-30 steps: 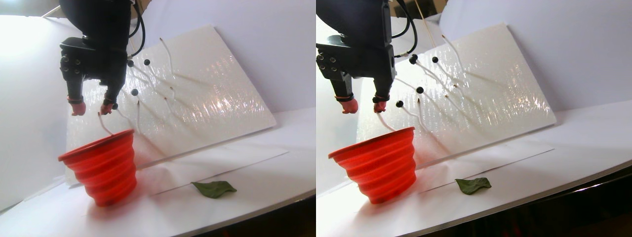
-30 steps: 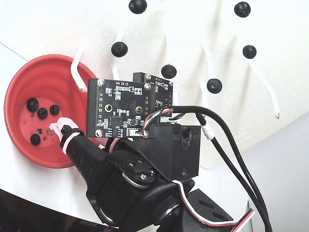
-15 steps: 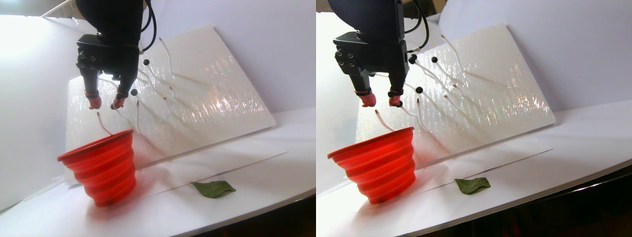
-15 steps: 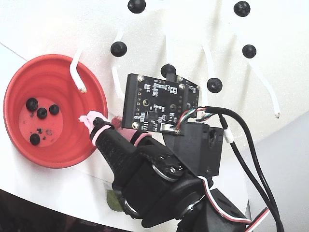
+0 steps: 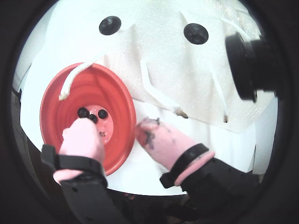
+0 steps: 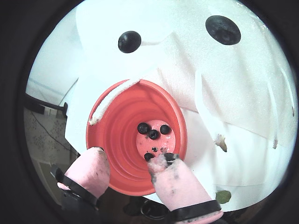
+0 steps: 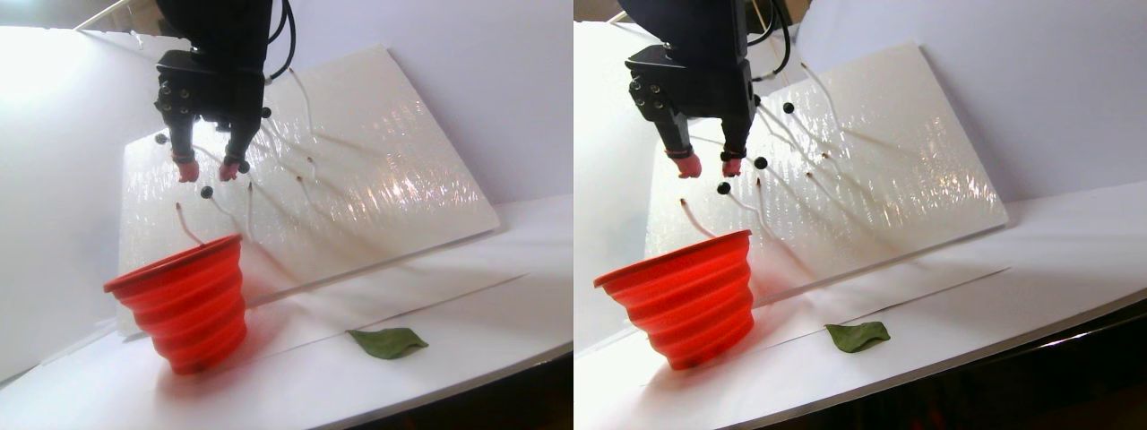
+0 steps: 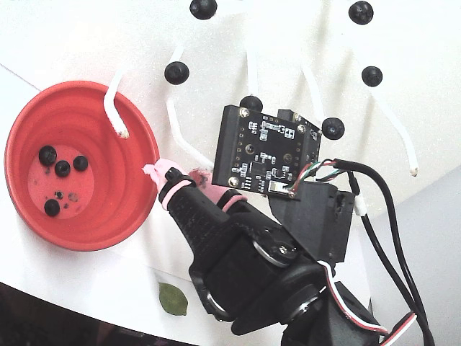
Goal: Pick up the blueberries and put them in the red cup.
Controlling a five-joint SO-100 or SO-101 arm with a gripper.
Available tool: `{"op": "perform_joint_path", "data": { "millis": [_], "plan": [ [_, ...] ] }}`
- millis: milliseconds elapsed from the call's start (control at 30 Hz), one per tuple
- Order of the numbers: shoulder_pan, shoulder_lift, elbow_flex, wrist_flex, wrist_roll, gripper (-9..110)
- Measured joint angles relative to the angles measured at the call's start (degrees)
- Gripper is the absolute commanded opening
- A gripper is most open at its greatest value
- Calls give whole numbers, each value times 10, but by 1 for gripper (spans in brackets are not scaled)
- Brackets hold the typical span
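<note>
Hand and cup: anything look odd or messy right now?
Yes. The hand has dark stains on its pink fingertips, and dark specks litter the cup bottom beside four blueberries. A leaf lies nearby.

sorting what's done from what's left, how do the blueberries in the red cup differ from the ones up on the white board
The blueberries in the red cup lie loose on its flat bottom, three of them clustered together and the fourth apart. The blueberries on the white board each sit at the tip of a thin white stem, spread well apart across the tilted white board, and six show in the fixed view. Both sets are small, round and matte black.
</note>
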Motion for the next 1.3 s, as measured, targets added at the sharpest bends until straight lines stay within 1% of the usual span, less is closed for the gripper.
{"op": "perform_joint_path", "data": {
  "millis": [633,1033,1300],
  "plan": [
    [39,49,0,-1,-20,16],
    [52,57,0,-42,-31,16],
    [52,10,0,-88,-31,16]
  ]
}}
